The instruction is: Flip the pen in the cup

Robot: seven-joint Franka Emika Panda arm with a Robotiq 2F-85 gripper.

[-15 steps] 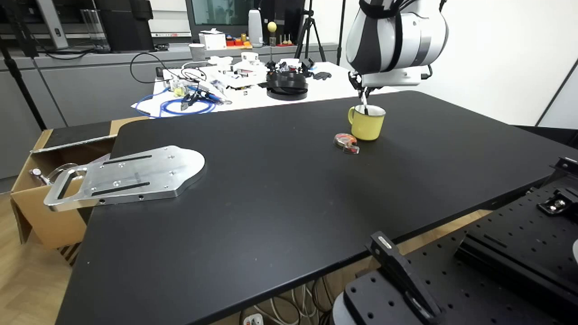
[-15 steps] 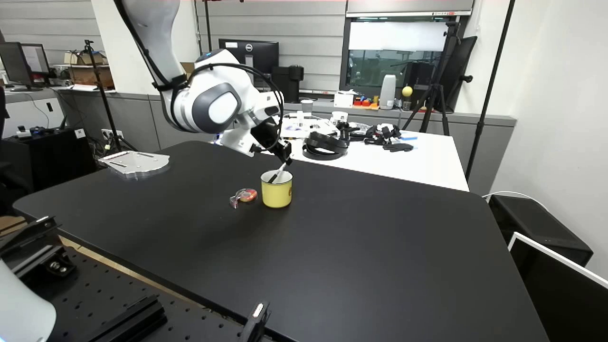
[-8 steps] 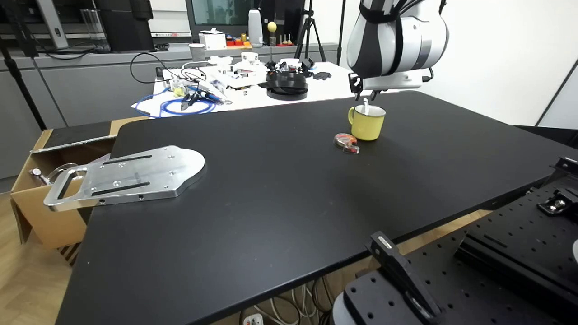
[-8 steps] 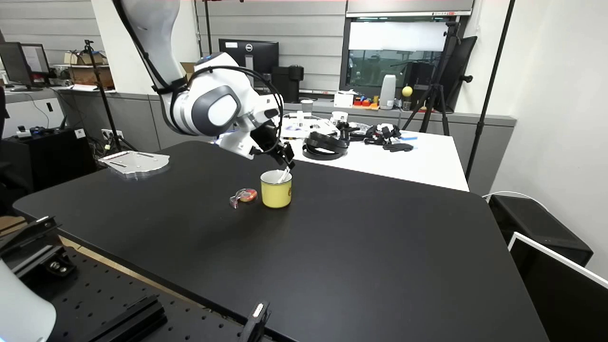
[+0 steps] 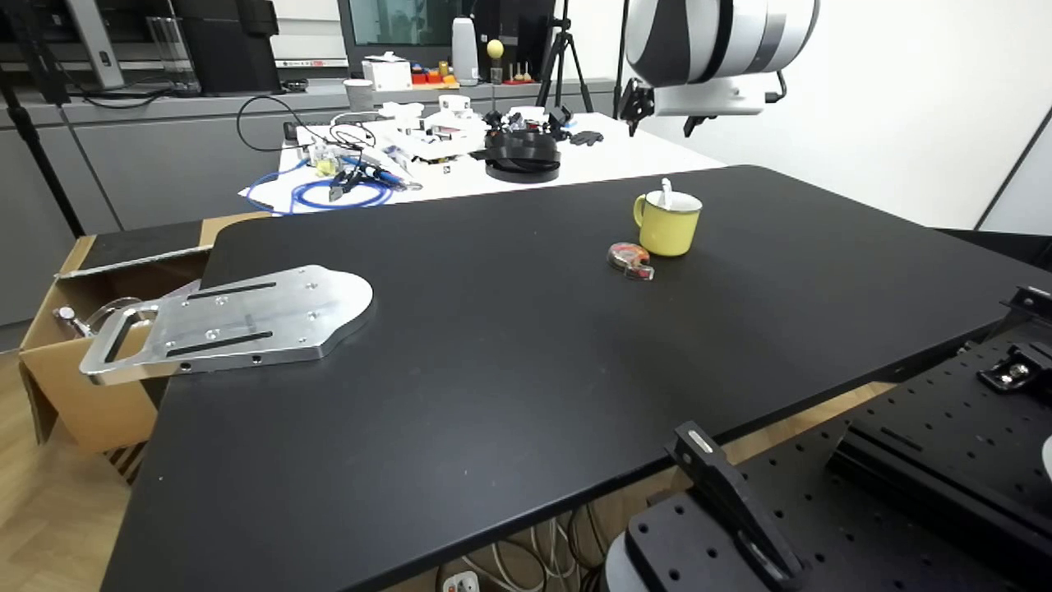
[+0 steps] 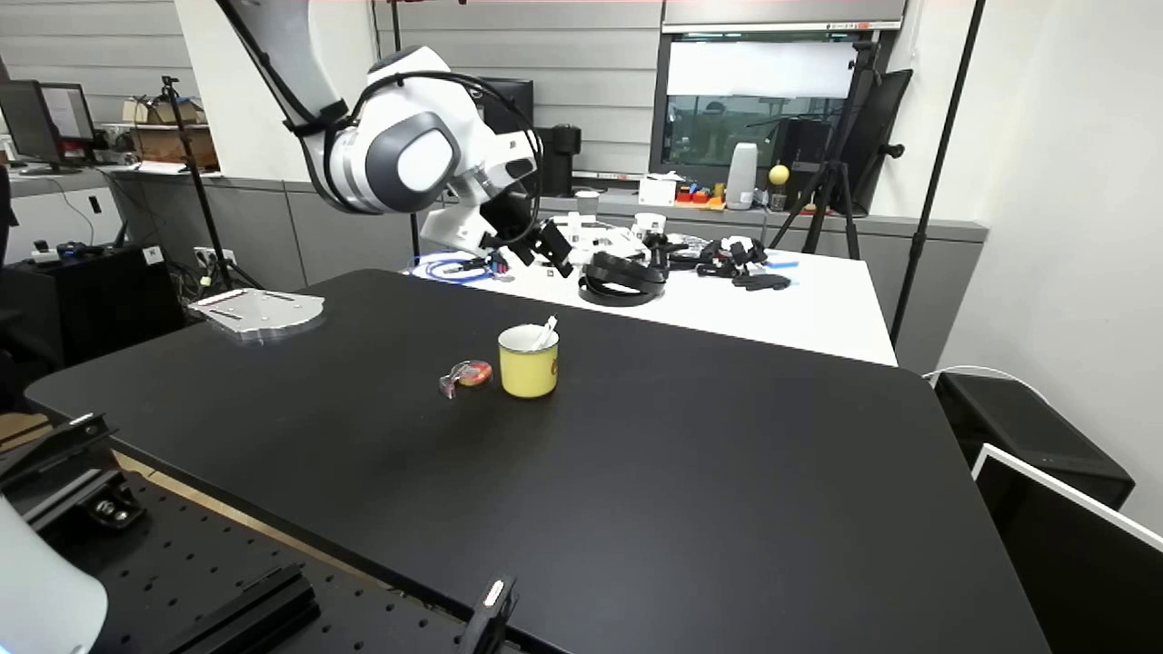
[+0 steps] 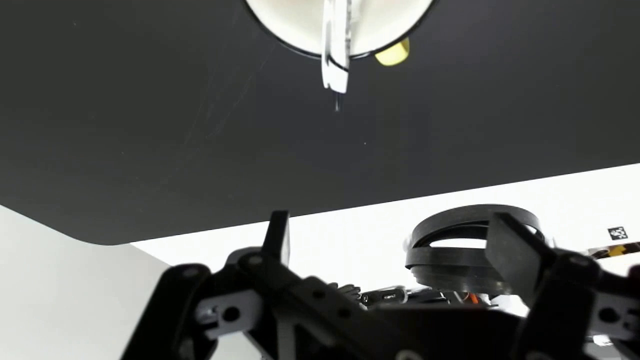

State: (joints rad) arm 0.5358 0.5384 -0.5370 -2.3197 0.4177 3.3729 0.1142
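Observation:
The yellow cup (image 5: 670,228) (image 6: 528,372) stands upright on the black table. Inside it the whitish pen (image 5: 666,189) (image 6: 546,334) leans against the rim, its white end poking out above; the lower part is hidden by the cup wall in both exterior views. From above, in the wrist view, that pen (image 7: 336,55) crosses the rim of the cup (image 7: 295,47), whose pale inside and yellow handle show at the top edge. My gripper (image 5: 660,132) (image 6: 547,264) hangs above the cup, apart from cup and pen. Its jaws [no contact] are spread wide, nothing between them.
A clear-wrapped candy (image 5: 631,261) (image 6: 466,374) lies close beside the cup. A metal plate with a handle (image 5: 238,321) overhangs the table's side edge. Beyond the far edge, a white table bears cables, tools and black rings (image 6: 622,277).
One second ago the gripper was shut on the pen over the cup. It has opened, the pen has dropped lower into the cup, and the gripper has risen away.

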